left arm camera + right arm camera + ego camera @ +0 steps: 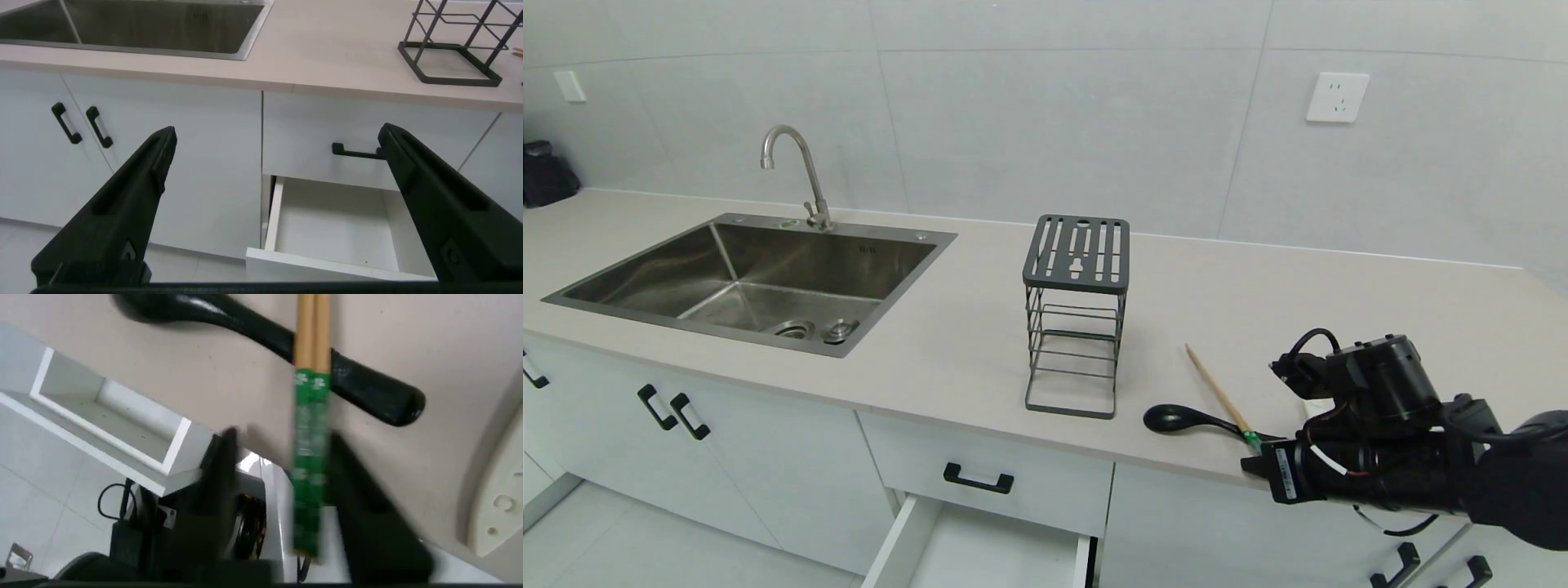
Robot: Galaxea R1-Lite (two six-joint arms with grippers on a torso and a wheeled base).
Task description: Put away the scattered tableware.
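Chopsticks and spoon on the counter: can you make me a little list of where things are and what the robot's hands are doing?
spoon: black, lying on the counter near its front edge
chopsticks: wooden pair, green ends, crossing over the spoon's handle
rack: dark wire, upright, left of the spoon
drawer: open, under the counter
right gripper: closing, fingers either side of the chopsticks' green ends
left gripper: open, raised before the drawer

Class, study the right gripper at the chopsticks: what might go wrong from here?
The chopsticks lie across the handle of the black spoon, so lifting them may drag it. The right gripper straddles only their green end, so the pair may tip or split and miss the open drawer.
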